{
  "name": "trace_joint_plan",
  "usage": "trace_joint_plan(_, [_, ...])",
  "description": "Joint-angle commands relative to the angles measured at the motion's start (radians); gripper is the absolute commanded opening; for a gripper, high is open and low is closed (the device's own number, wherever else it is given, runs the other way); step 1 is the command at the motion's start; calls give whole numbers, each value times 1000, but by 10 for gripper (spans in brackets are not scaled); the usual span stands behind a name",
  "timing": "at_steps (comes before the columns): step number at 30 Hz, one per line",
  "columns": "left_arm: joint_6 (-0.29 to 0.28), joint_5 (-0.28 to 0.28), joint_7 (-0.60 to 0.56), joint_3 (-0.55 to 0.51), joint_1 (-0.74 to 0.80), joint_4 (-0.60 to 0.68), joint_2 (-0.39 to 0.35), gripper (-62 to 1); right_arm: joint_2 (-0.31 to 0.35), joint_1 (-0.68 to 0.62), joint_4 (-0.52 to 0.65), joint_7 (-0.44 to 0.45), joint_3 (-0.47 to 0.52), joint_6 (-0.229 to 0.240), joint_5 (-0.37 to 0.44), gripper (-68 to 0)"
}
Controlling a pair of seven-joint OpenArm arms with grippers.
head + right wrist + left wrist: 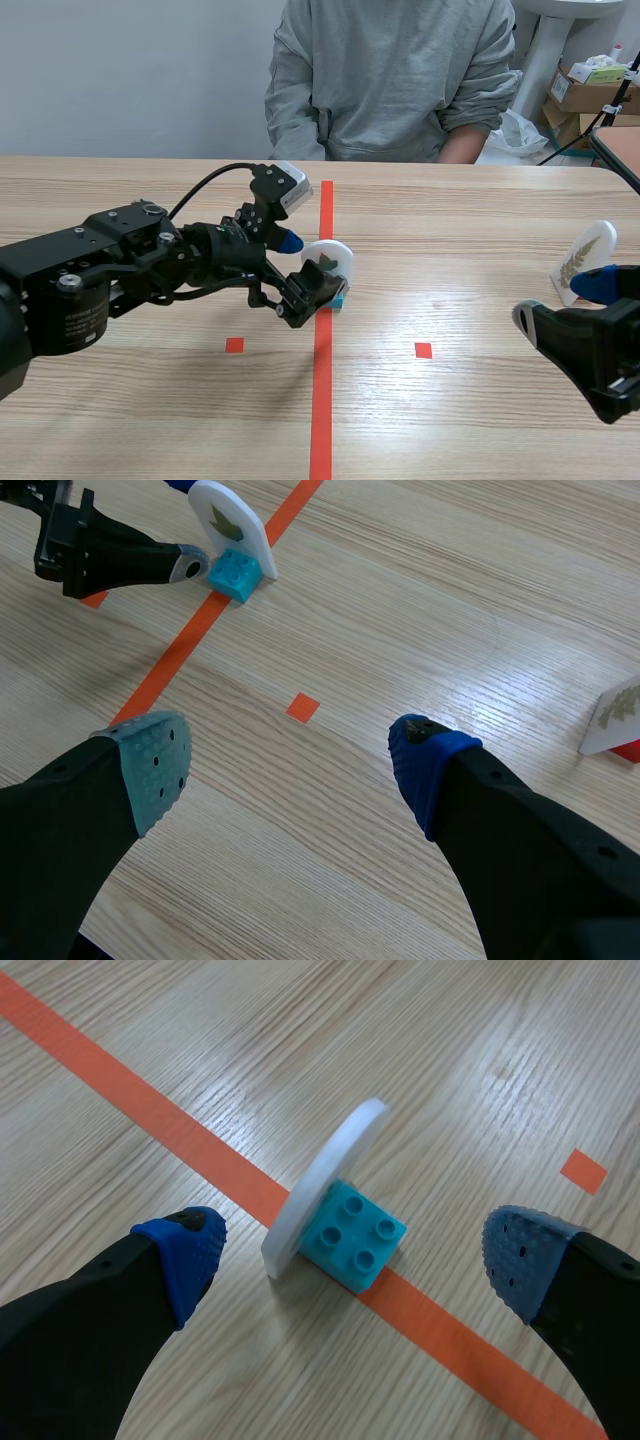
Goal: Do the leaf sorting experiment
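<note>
A white round card [322,1185] with a leaf picture stands upright in a teal brick [355,1235] on the long orange-red tape line. My left gripper [357,1260] is open, one finger on each side of the card and brick, touching neither. In the scene view the left gripper [305,268] sits at the table's middle beside this card [333,255]. A second white leaf card [583,262] stands at the right on a red base. My right gripper [565,300] hangs open and holds nothing, just in front of that card.
A person in a grey sweatshirt [390,80] sits across the table. Cardboard boxes [590,90] stand behind at the right. In the right wrist view the second leaf card [615,715] stands beside the right gripper [290,760], and the teal brick [234,573] is far ahead.
</note>
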Motion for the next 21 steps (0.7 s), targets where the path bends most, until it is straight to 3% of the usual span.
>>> trace_joint_plan(1, [15, 4, -21, -11, -19, 9, 16, -61, 11, 9, 9, 18, 3, 0, 7, -264])
trace_joint_plan(10, [72, 108, -76, -11, -31, -63, 102, -61, 11, 9, 9, 18, 3, 0, 7, -264])
trace_joint_plan(15, [130, 196, -115, -11, -44, -112, 144, -61, 11, 9, 9, 18, 3, 0, 7, -264])
trace_joint_plan(21, [145, 240, -143, -11, -60, -150, 152, -61, 11, 9, 9, 18, 3, 0, 7, -264])
